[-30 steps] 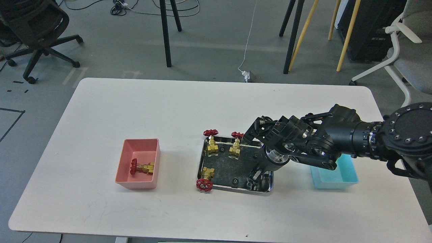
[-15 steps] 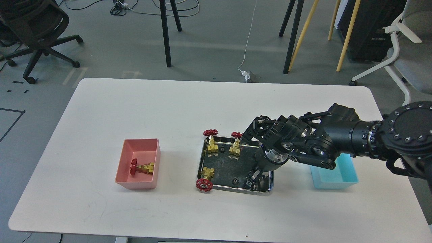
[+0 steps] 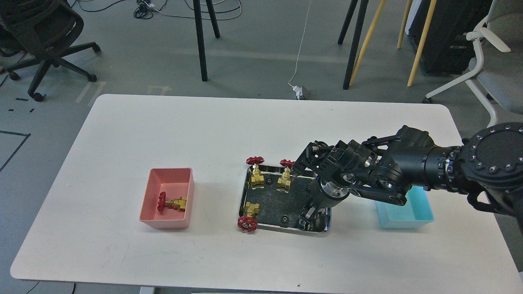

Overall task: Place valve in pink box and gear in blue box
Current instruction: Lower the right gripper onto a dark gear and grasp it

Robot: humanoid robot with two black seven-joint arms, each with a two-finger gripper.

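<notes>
A steel tray [image 3: 246,192] holds three valves with red handwheels: two lying at its far edge [image 3: 256,170] [image 3: 285,175] and one lying at its near left corner [image 3: 248,216]. Tiny black gears lie in the tray [image 3: 269,180] [image 3: 283,220]. Another valve [image 3: 172,203] lies in the pink box [image 3: 167,222]. My right gripper [image 3: 307,216] points down into the tray's near right corner; its dark fingers cannot be told apart, and what is under them is hidden. The blue box [image 3: 408,216] sits right of the tray, partly behind my right arm. My left gripper is out of view.
The white table's [image 3: 204,130] near edge runs below the boxes. Chairs, stand legs and cables are on the floor beyond the far edge. My right forearm [image 3: 408,167] hangs over the gap between the tray and the blue box.
The right gripper has shifted only slightly over the tray's near right corner. Valves, gears and boxes have not moved.
</notes>
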